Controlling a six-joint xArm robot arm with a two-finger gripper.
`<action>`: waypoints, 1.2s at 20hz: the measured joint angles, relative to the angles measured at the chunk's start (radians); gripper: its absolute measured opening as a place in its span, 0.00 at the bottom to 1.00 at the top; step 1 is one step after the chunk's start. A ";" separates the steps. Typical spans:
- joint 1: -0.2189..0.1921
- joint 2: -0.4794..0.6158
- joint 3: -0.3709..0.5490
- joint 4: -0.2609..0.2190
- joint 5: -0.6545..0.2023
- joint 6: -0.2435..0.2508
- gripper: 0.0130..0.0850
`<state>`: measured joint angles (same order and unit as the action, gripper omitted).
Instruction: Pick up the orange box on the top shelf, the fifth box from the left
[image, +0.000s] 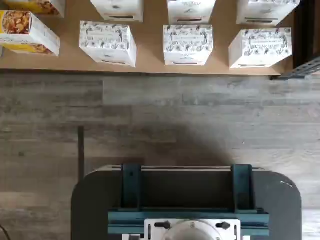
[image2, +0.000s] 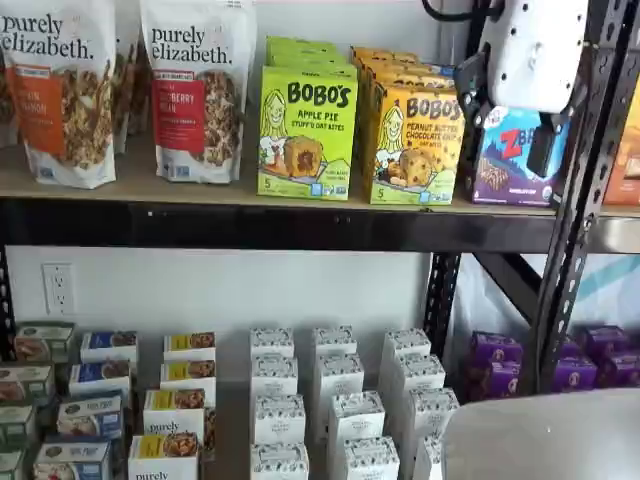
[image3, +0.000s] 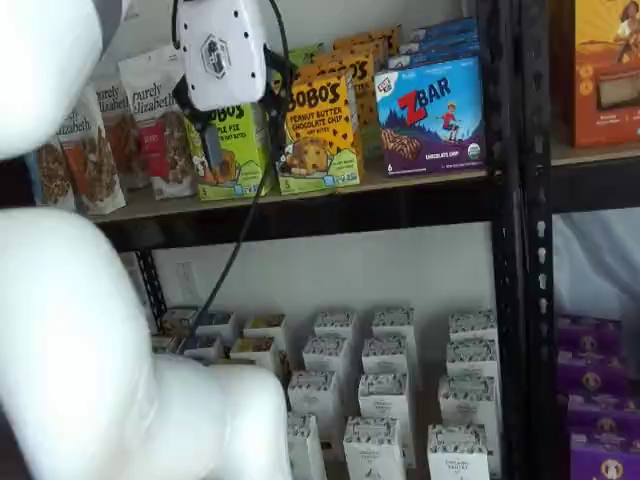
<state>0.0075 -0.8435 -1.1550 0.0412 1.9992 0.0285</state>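
Note:
The orange Bobo's Peanut Butter Chocolate Chip box (image2: 415, 145) stands upright on the top shelf (image2: 150, 182), between a green Bobo's box and a blue ZBar box. It shows in both shelf views (image3: 318, 130). More orange boxes stand behind it. My gripper (image2: 508, 145) hangs at top-shelf height, out in front of the shelf and apart from the boxes. Its two black fingers show a gap and hold nothing. It also shows in a shelf view (image3: 245, 145). The wrist view shows neither the orange box nor the fingers.
The green Apple Pie box (image2: 307, 130) and the ZBar box (image3: 432, 115) flank the orange one. Granola bags (image2: 60, 90) stand further left. A black upright (image3: 510, 200) rises at the right. Small white boxes (image2: 340, 400) fill the lower level. My white arm (image3: 80, 350) fills one corner.

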 joint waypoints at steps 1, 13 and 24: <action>0.004 -0.006 0.005 -0.004 -0.010 0.002 1.00; -0.003 -0.008 0.014 -0.001 -0.057 -0.004 1.00; -0.013 0.108 -0.058 -0.041 -0.186 -0.026 1.00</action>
<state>-0.0057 -0.7350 -1.2133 0.0005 1.8131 0.0028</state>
